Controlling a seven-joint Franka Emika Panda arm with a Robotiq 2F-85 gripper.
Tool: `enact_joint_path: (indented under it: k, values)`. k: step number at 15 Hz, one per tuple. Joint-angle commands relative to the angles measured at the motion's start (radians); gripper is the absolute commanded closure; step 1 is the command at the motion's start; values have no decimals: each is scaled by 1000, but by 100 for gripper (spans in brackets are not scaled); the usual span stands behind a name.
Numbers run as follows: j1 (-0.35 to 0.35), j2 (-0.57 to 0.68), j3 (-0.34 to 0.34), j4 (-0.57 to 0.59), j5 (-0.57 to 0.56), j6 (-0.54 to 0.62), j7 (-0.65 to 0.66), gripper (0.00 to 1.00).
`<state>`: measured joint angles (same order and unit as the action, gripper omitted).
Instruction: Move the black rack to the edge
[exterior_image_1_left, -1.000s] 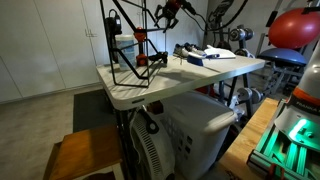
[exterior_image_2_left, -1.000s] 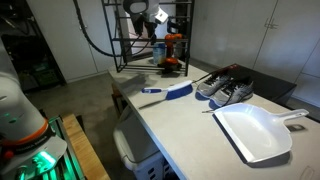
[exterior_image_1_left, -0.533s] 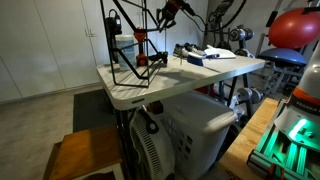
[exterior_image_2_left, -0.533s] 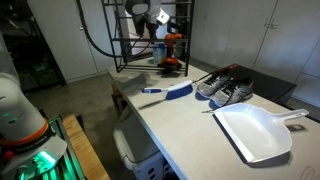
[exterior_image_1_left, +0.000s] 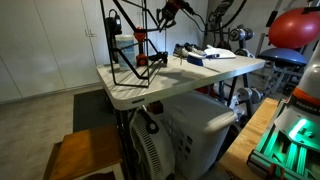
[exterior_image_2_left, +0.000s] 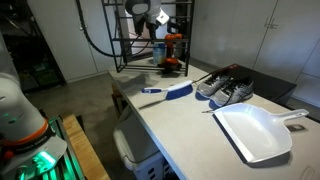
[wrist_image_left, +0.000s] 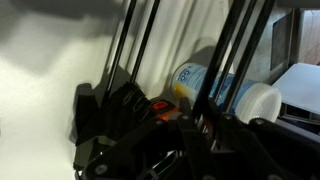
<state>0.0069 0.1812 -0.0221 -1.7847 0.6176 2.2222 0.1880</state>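
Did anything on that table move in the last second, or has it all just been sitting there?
Nothing visibly changed except the gripper, which closed. The black rack stands in the same spot on the table, with the robot arm at the same place above it. The blue brush, the shoes and the white dustpan lie as before.

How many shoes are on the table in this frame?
2. One shoe lies beside the other shoe, both between the blue brush and the white dustpan. None seems hidden.
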Motion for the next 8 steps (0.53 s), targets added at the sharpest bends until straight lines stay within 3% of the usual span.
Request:
enact_joint_path:
  k: [1, 8]
  values:
    - [-16, -44, -1, -30, -38, -15, 28, 95]
    - [-15, -98, -2, -72, -69, -14, 59, 96]
